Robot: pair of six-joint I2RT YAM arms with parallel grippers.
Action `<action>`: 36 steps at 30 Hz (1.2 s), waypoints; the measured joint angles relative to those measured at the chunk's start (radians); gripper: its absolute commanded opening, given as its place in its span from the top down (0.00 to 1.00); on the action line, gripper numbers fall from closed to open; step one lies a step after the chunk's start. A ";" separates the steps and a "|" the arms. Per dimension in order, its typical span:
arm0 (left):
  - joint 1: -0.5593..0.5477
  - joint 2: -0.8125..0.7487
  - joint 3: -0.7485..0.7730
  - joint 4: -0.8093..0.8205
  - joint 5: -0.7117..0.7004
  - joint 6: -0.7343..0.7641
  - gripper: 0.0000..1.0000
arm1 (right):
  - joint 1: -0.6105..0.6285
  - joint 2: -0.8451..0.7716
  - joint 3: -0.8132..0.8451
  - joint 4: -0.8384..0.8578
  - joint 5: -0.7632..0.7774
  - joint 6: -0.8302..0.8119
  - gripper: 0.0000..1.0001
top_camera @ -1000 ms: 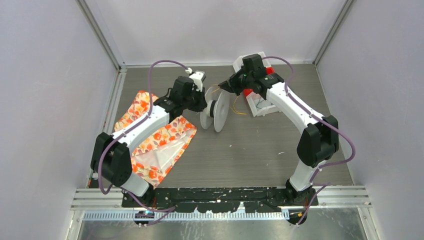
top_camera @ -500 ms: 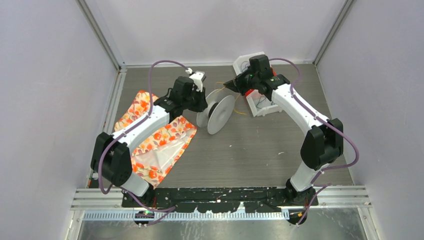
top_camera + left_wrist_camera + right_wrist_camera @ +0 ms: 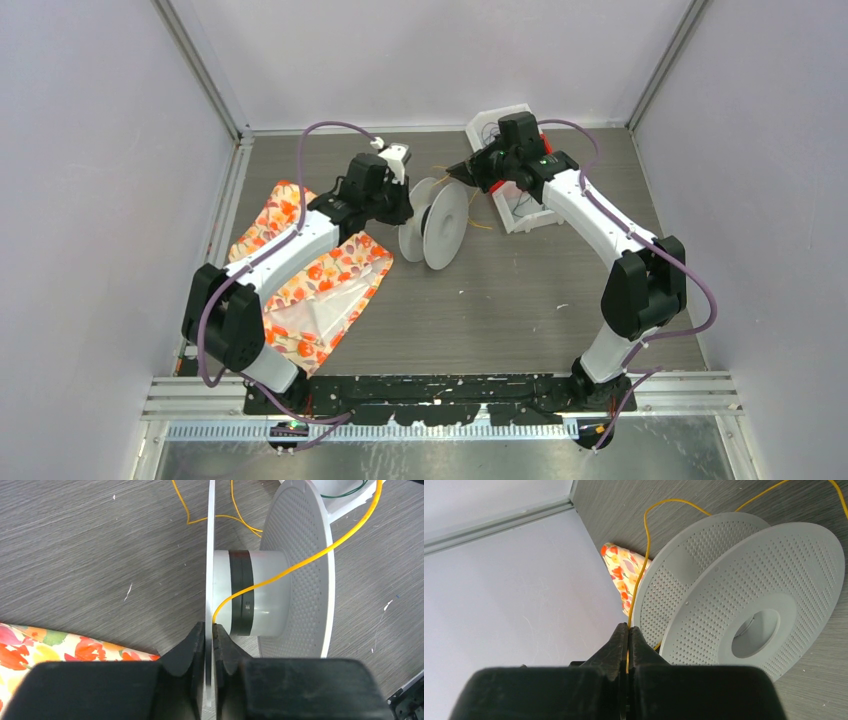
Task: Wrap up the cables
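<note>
A light grey plastic spool (image 3: pixel 436 222) stands on its edge mid-table. My left gripper (image 3: pixel 209 628) is shut on the rim of its near flange (image 3: pixel 210 555). A thin yellow-orange cable (image 3: pixel 300 563) runs from that flange past the hub (image 3: pixel 265 592), which has a dark band, and up to the right. My right gripper (image 3: pixel 628 626) is shut on the same yellow cable (image 3: pixel 644 565), held just behind and right of the spool (image 3: pixel 749 595); it also shows in the top view (image 3: pixel 462 172). A green wire (image 3: pixel 350 490) lies in the white tray.
A white tray (image 3: pixel 503 122) with a red part stands at the back right, behind the right gripper. A floral cloth (image 3: pixel 310 280) lies on the left under the left arm. Loose yellow cable loops (image 3: pixel 220 517) lie on the table beyond the spool.
My right gripper moved slightly to the right, still holding the yellow cable. The spool has turned and tilted slightly in my left gripper's hold.
</note>
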State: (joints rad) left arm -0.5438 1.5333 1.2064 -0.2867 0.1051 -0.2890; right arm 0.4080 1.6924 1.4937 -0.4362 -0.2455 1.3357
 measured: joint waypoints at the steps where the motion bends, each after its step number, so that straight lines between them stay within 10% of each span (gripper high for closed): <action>1: 0.000 0.000 0.000 0.000 0.000 0.000 0.79 | 0.000 0.000 0.000 0.002 -0.001 0.000 0.99; 36: -0.008 0.038 0.018 -0.021 0.028 -0.017 0.48 | 0.000 0.000 -0.022 0.063 -0.049 0.039 0.99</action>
State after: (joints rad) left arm -0.5518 1.5715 1.2247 -0.3080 0.1333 -0.3061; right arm 0.4084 1.6924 1.4715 -0.3733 -0.2947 1.3743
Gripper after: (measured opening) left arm 0.468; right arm 0.020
